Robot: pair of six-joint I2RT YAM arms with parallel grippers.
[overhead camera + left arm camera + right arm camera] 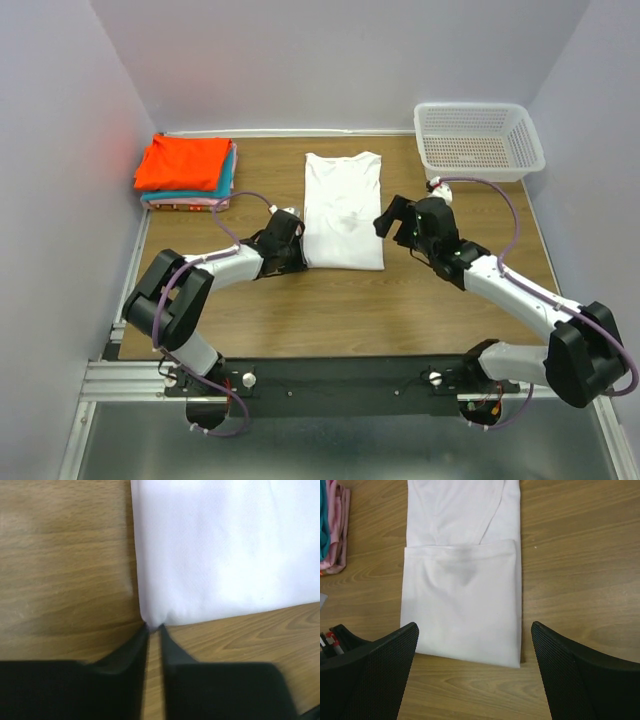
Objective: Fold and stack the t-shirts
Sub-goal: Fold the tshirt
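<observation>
White t-shirt (pixel 343 210) corner pinched by left gripper (pixel 154 626); right gripper (pixel 474 630) (hovering near it) gapes wide.

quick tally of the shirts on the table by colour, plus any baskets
white t-shirt: 1
orange-red t-shirt: 1
teal t-shirt: 1
pink t-shirt: 1
white mesh basket: 1
total: 5 (4 shirts that show, 1 basket)
</observation>
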